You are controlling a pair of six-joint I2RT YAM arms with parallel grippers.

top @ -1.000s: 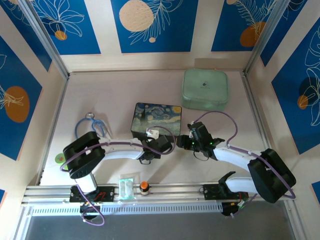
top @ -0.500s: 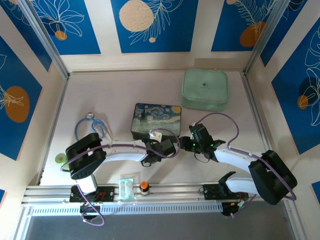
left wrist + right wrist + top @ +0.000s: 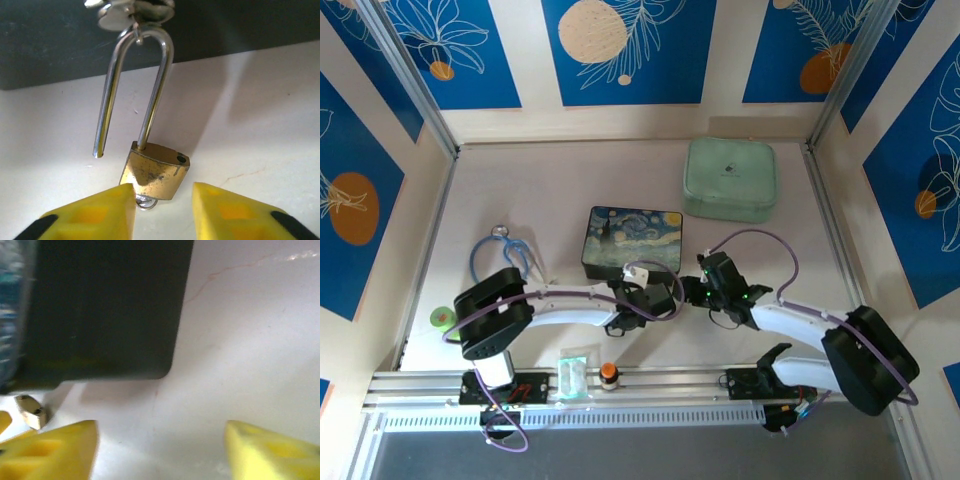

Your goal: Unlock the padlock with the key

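The brass padlock (image 3: 155, 170) hangs from a silver hasp on the dark box (image 3: 225, 25) by its thin shackle (image 3: 150, 85). One shackle leg is out of the body, with its free end hanging to the left. A bit of the silvery key (image 3: 146, 203) shows under the padlock's bottom. My left gripper (image 3: 163, 192) is open, its yellow fingers (image 3: 95, 215) on either side of the padlock's lower end. My right gripper (image 3: 160, 427) is open over bare table by the box's corner (image 3: 100, 305), with the padlock (image 3: 31, 410) at its far left.
The painted box (image 3: 632, 238) sits mid-table, with both grippers (image 3: 648, 298) (image 3: 692, 291) at its near edge. A mint green case (image 3: 728, 178) lies behind it to the right. A blue stethoscope lies at the left. An orange-capped bottle (image 3: 609, 373) stands on the front rail.
My left gripper has slid a little to the right along the box's near edge. My right gripper has shifted slightly nearer.
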